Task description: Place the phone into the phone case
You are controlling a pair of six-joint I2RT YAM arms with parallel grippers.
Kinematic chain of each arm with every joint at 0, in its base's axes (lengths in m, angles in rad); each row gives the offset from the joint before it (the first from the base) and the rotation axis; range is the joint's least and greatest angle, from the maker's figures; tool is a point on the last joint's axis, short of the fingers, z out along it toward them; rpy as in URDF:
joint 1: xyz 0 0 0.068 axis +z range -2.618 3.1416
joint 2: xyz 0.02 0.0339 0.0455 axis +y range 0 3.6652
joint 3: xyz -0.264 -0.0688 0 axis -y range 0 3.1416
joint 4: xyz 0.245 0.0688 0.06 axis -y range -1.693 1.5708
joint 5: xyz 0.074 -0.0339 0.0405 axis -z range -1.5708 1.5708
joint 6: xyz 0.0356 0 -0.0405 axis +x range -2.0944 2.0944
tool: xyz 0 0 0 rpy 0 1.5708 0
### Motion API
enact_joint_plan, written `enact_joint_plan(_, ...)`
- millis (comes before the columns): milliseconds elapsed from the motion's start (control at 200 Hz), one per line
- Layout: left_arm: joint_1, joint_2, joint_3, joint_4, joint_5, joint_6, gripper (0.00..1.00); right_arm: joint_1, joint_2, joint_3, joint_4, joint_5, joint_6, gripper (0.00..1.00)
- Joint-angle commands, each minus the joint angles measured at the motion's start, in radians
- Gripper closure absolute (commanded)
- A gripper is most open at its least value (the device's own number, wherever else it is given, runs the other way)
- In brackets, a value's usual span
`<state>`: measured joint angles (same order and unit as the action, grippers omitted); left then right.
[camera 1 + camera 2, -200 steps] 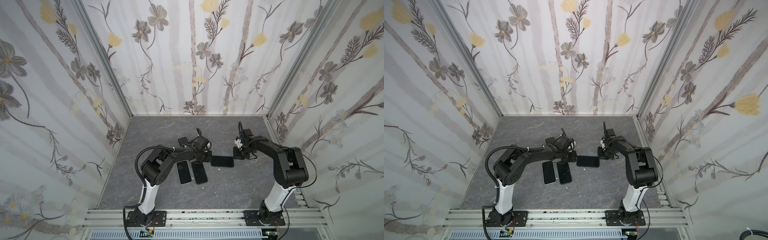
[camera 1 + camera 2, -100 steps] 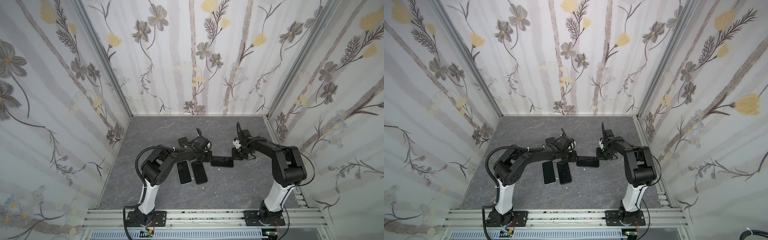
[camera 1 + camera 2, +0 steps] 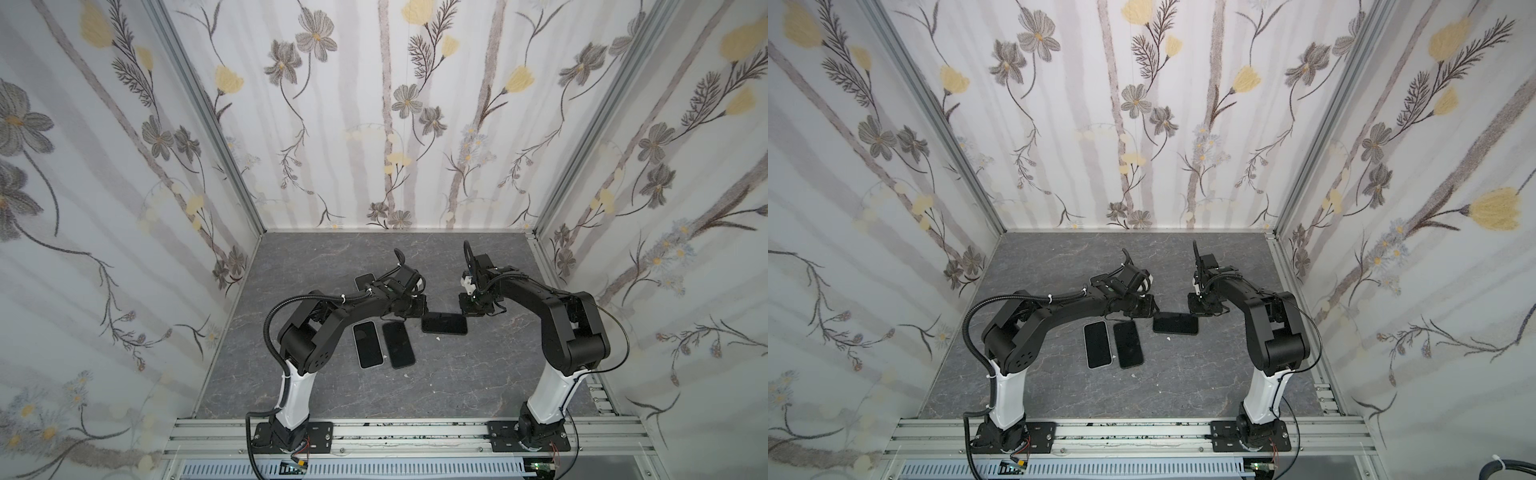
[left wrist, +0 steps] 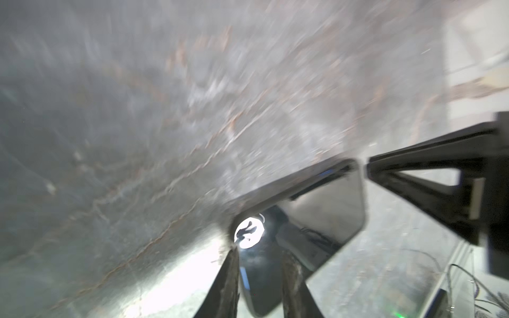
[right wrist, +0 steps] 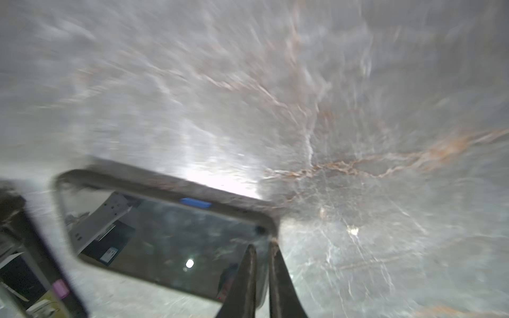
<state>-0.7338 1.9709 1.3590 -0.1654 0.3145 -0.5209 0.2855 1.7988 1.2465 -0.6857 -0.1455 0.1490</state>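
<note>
The right jaws hover by one short end of the phone [image 5: 165,242]; the left jaws hover by its other end. It is a glossy black slab with a dark rim and a blue side button [image 5: 195,203], lying crosswise at mid-table [image 3: 415,395].

Both arms arched inward, hands low and facing each other

The left arm [image 3: 332,320] and right arm [image 3: 540,299] bend forward from their bases with wrists dipped. The left hand [image 3: 417,309] hovers by one end of the phone [image 3: 444,324], fingers [image 4: 230,275] partly apart. The right hand [image 3: 467,309] hovers by the opposite end (fingers [image 5: 248,275] nearly touching).
</note>
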Motion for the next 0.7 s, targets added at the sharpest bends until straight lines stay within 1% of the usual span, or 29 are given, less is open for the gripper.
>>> enact_joint_plan(0,0.006,-0.061,0.035,-0.017,-0.050,0.042,0.73,0.039,-0.035,0.075,-0.036,0.061,-0.074,0.85)
enact_joint_plan(70,0.012,-0.103,0.042,-0.027,-0.062,0.066,0.70,0.060,-0.058,0.111,-0.034,0.070,-0.103,0.80)
enact_joint_plan(175,0.026,-0.166,0.037,-0.063,-0.089,0.121,0.68,0.087,-0.125,0.121,0.009,0.064,-0.176,0.65)
enact_joint_plan(265,0.042,-0.241,-0.005,-0.078,-0.138,0.165,0.68,0.101,-0.195,0.099,0.071,0.052,-0.256,0.57)
enact_joint_plan(285,0.046,-0.261,-0.019,-0.074,-0.153,0.173,0.68,0.102,-0.213,0.089,0.089,0.048,-0.275,0.53)
enact_joint_plan(320,0.054,-0.297,-0.049,-0.061,-0.175,0.185,0.68,0.101,-0.254,0.071,0.118,0.028,-0.309,0.50)
enact_joint_plan(380,0.064,-0.367,-0.122,-0.024,-0.193,0.214,0.67,0.108,-0.299,0.027,0.160,-0.014,-0.422,0.47)
enact_joint_plan(410,0.070,-0.403,-0.154,-0.001,-0.200,0.228,0.67,0.112,-0.322,0.002,0.179,-0.023,-0.464,0.41)
enact_joint_plan(440,0.072,-0.437,-0.189,0.023,-0.209,0.245,0.66,0.114,-0.342,-0.024,0.200,-0.047,-0.513,0.39)
enact_joint_plan(455,0.073,-0.459,-0.204,0.035,-0.215,0.253,0.65,0.114,-0.354,-0.036,0.204,-0.062,-0.542,0.35)
enact_joint_plan(475,0.074,-0.484,-0.226,0.051,-0.221,0.264,0.64,0.115,-0.366,-0.056,0.211,-0.084,-0.583,0.33)
enact_joint_plan(500,0.075,-0.516,-0.253,0.070,-0.227,0.281,0.63,0.116,-0.379,-0.081,0.215,-0.130,-0.644,0.32)
enact_joint_plan(515,0.076,-0.536,-0.269,0.081,-0.229,0.293,0.63,0.117,-0.391,-0.099,0.214,-0.153,-0.680,0.28)
enact_joint_plan(530,0.076,-0.554,-0.285,0.094,-0.230,0.304,0.62,0.118,-0.401,-0.119,0.213,-0.174,-0.723,0.25)
enact_joint_plan(565,0.076,-0.598,-0.325,0.125,-0.231,0.331,0.61,0.122,-0.422,-0.163,0.218,-0.217,-0.817,0.23)
enact_joint_plan(575,0.076,-0.611,-0.338,0.135,-0.232,0.339,0.60,0.125,-0.429,-0.177,0.217,-0.220,-0.843,0.22)
enact_joint_plan(590,0.075,-0.630,-0.354,0.148,-0.230,0.350,0.60,0.132,-0.437,-0.193,0.216,-0.221,-0.875,0.18)
enact_joint_plan(614,0.076,-0.663,-0.385,0.172,-0.233,0.368,0.57,0.141,-0.449,-0.218,0.221,-0.211,-0.916,0.16)
enact_joint_plan(644,0.076,-0.703,-0.416,0.198,-0.231,0.392,0.54,0.149,-0.462,-0.244,0.231,-0.192,-0.938,0.11)
enact_joint_plan(694,0.075,-0.777,-0.471,0.235,-0.222,0.434,0.50,0.154,-0.469,-0.266,0.239,-0.170,-0.958,0.09)
